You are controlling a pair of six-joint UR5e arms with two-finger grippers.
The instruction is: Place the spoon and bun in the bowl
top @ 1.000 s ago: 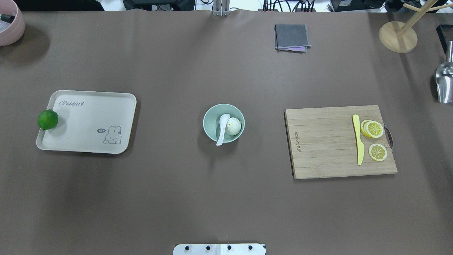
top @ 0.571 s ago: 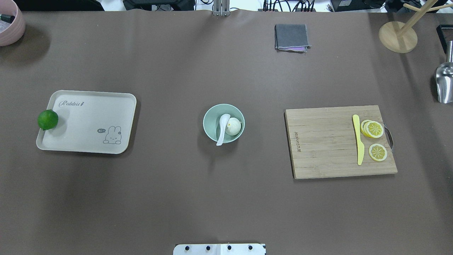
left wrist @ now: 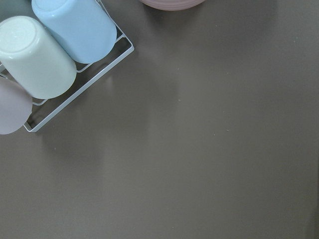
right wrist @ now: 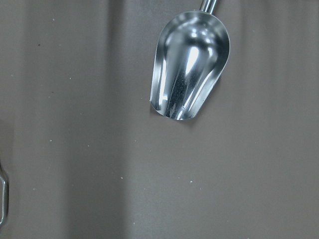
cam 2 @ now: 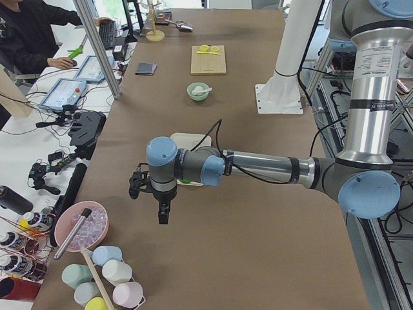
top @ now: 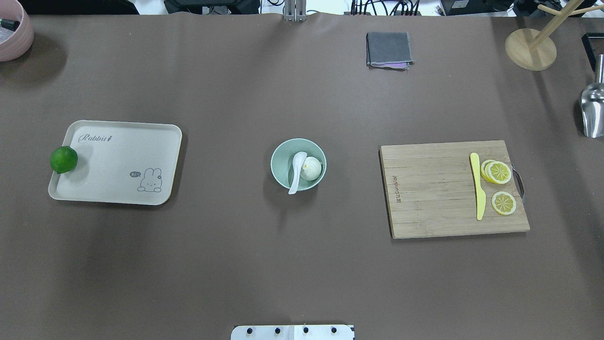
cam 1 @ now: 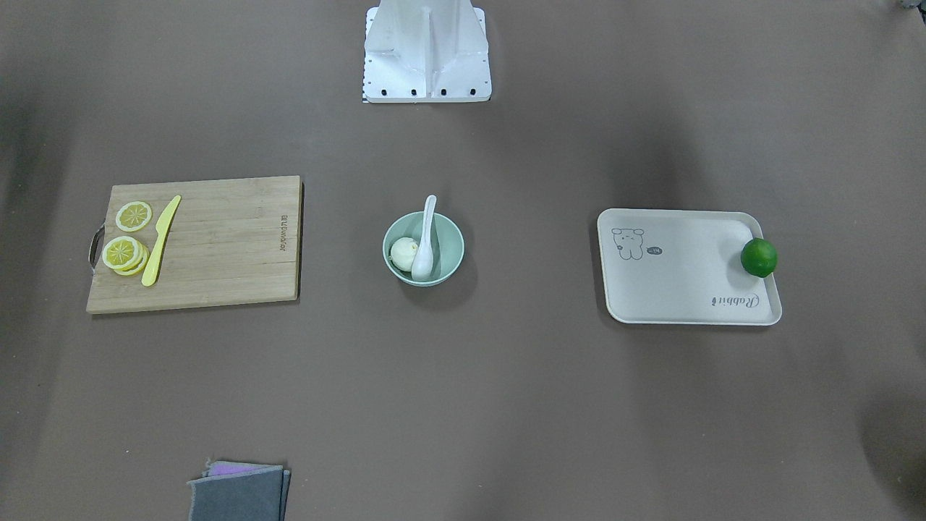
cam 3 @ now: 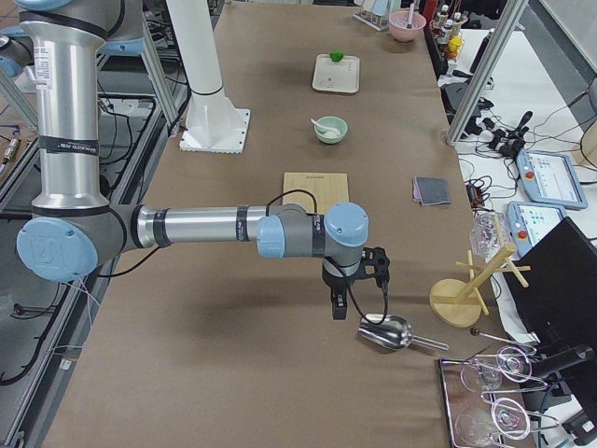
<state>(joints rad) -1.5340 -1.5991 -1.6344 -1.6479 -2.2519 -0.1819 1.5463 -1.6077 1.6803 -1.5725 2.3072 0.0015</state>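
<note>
Left claw [cam 2: 159, 208] hangs over bare surface [cam 2: 245, 258] beside the cups [left wrist: 75, 27], right claw [cam 3: 340, 303] just by the metal scoop [cam 3: 384, 332]; whether either is wide or narrow I cannot tell. Farther out, the bowl [top: 283, 153] holds spoon [top: 296, 174] and bun [top: 311, 168], seemingly touching; nothing there has shifted in the last second, so the task looks done

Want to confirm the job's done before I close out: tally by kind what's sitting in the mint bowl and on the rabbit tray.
white soup spoon: 1, in the bowl
steamed bun: 1, in the bowl
lime: 1, on the tray, at its edge
Total: 3
</note>
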